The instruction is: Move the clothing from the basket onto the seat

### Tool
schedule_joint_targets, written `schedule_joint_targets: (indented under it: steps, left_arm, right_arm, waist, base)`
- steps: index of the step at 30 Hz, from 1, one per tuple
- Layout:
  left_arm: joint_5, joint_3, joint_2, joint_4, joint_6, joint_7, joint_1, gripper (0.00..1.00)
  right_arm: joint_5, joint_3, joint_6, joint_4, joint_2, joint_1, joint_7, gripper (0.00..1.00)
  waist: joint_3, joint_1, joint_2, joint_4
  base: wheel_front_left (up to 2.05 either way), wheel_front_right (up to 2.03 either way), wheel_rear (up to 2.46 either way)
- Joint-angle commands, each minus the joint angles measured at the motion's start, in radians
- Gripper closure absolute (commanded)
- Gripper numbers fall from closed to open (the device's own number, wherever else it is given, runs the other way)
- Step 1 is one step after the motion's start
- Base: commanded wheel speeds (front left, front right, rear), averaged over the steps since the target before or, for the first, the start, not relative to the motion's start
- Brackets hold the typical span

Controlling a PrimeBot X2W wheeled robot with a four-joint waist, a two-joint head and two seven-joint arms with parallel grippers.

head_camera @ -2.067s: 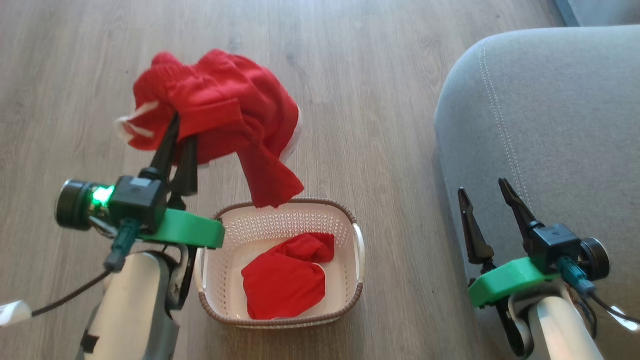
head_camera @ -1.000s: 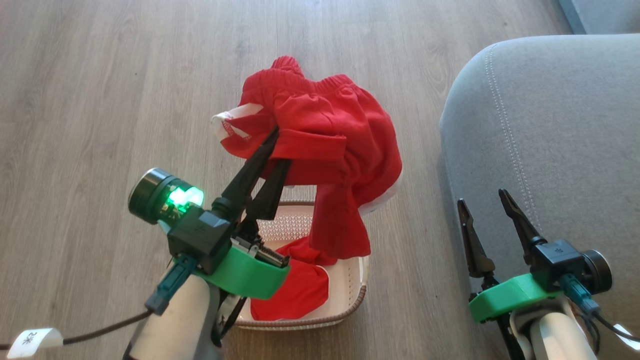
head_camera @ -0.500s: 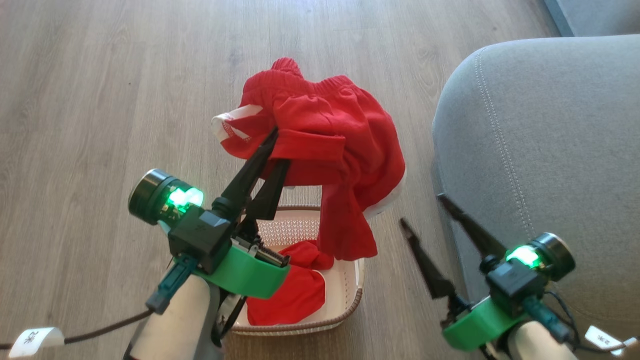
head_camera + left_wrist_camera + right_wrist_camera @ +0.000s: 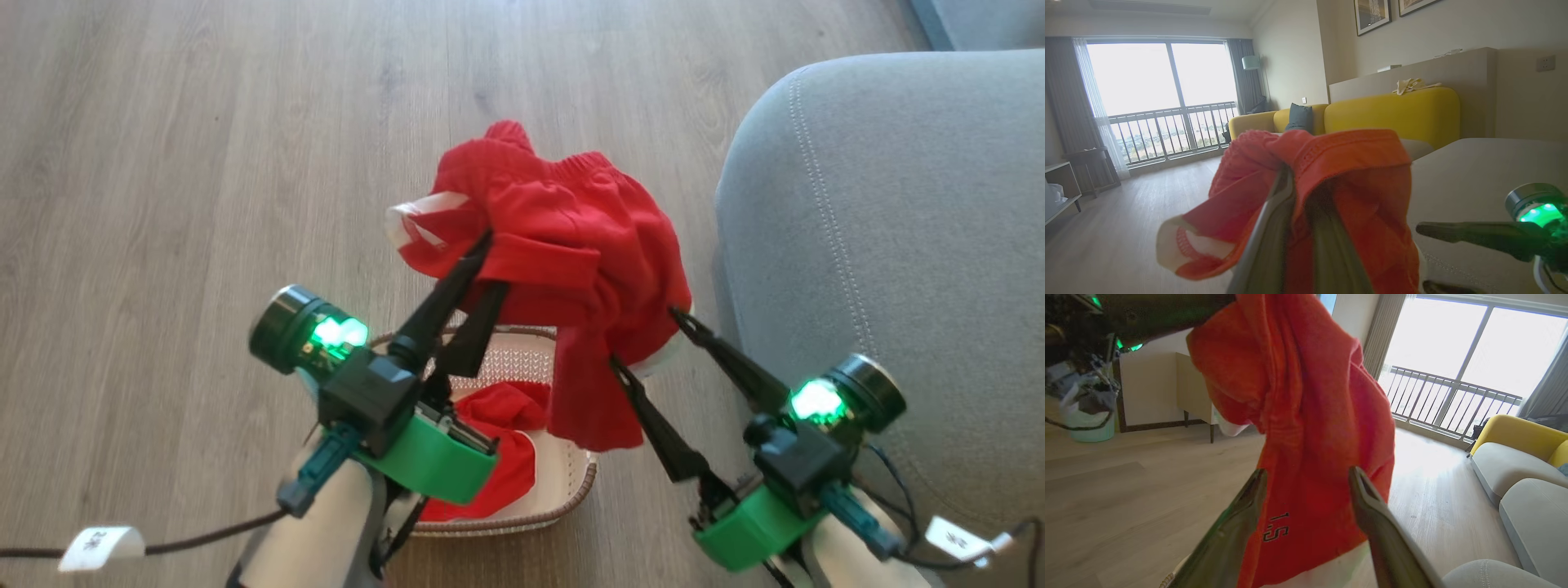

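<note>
Head view: left hand [image 4: 494, 261] clamped on 1 red garment [image 4: 571, 237] above the basket [image 4: 575, 482]; right hand [image 4: 643, 335] spread wide, straddling its hanging leg. Next, probably pinch, then carry right onto the seat [image 4: 898, 245]. The other garment [image 4: 500, 408] lies in the basket.

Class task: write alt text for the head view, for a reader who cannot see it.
The shut left gripper holds a red garment above the basket, and the open right gripper reaches its hanging edge. A second garment lies in the basket; the grey seat is at right.
</note>
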Motion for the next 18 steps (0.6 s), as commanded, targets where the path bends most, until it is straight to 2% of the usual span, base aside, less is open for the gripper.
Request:
schedule_joint_targets:
  steps: [1, 18]
  left_arm:
    - [-0.01, 0.017, -0.005, -0.032, -0.002, -0.005, -0.048, 1.0]
    - [-0.035, -0.139, -0.005, -0.01, -0.031, -0.005, -0.08, 1.0]
  right_arm:
    - [-0.011, 0.0, 0.0, -0.008, 0.028, -0.057, -0.002, 0.0]
    - [-0.117, 0.065, 0.0, 0.112, 0.053, -0.183, -0.002, 0.0]
  waist:
    - [0.007, 0.0, -0.0001, 0.009]
    - [0.01, 0.0, -0.0001, 0.073]
  base:
    - [0.0, 0.0, 0.0]
    - [0.0, 0.0, 0.0]
